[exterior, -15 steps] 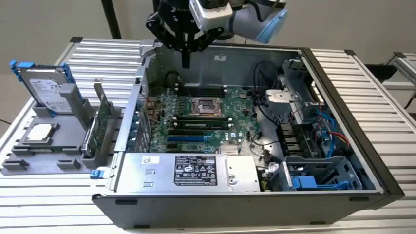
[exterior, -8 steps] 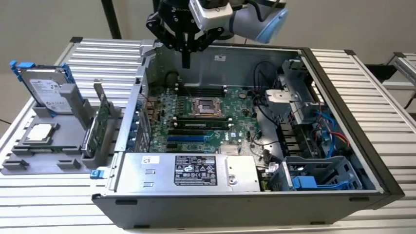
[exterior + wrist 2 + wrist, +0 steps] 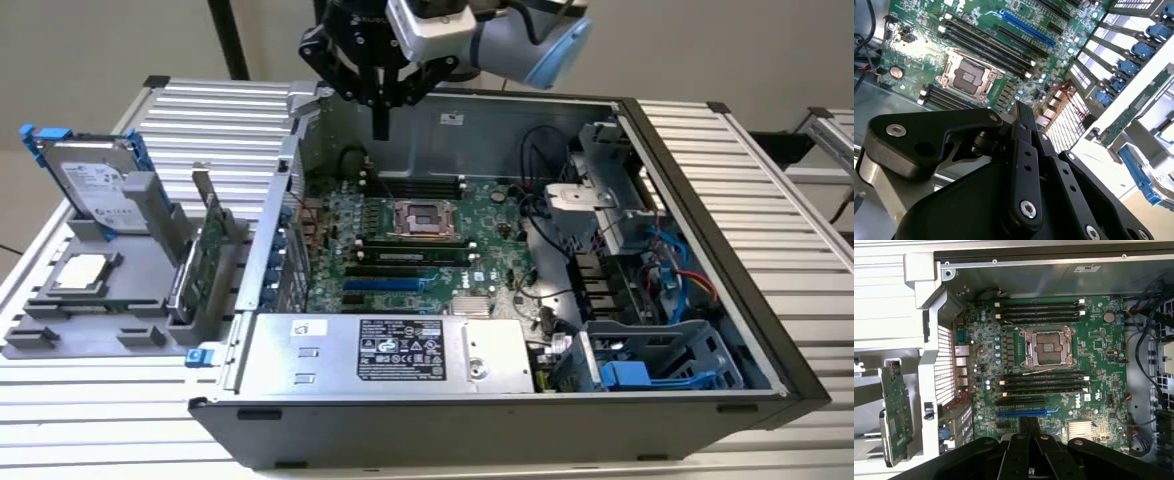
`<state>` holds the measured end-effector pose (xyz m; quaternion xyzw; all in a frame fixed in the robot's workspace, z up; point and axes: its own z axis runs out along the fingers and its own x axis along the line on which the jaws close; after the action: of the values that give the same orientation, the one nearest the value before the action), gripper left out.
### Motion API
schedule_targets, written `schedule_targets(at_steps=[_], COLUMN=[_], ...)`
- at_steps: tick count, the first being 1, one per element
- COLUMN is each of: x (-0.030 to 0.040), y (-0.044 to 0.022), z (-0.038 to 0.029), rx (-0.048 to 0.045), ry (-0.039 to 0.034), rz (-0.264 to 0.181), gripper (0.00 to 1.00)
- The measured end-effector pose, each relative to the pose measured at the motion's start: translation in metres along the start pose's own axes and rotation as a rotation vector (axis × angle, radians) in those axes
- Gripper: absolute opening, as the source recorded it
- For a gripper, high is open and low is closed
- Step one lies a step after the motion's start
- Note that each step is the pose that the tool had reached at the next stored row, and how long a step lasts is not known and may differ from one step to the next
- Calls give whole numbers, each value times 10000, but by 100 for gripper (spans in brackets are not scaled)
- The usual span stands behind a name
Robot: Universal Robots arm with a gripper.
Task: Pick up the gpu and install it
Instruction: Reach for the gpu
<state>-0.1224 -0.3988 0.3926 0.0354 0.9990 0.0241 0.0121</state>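
Item 1: my end effector (image 3: pixel 382 126). Its fingers are pressed together and hold nothing. It hangs above the far edge of the open computer case (image 3: pixel 694 200), pointing down over the motherboard (image 3: pixel 400 255). In both wrist views the closed fingertips (image 3: pixel 1029 423) (image 3: pixel 1022 109) sit over the board, near the blue slot (image 3: pixel 1026 413) and the bare CPU socket (image 3: pixel 1050 346).

Item 2: the gpu (image 3: pixel 203 262). It stands on edge in a grey holder (image 3: pixel 80 318) outside the case, on the exterior view's left, well apart from my end effector and lower than it. The first wrist view shows its green face (image 3: pixel 896 410) beyond the case's rear wall.

Item 3: hard drive (image 3: pixel 96 185), upright at the holder's far end.

Item 4: CPU chip (image 3: pixel 83 272), flat in the holder.

Item 5: ribbed surface (image 3: pixel 200 110), carrying the case and holder.
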Motion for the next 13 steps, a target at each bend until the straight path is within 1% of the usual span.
schedule_targets(at_steps=[13], x=[39], y=[-14], z=[-2], rx=[0], ry=[0], rz=[-2], gripper=[0])
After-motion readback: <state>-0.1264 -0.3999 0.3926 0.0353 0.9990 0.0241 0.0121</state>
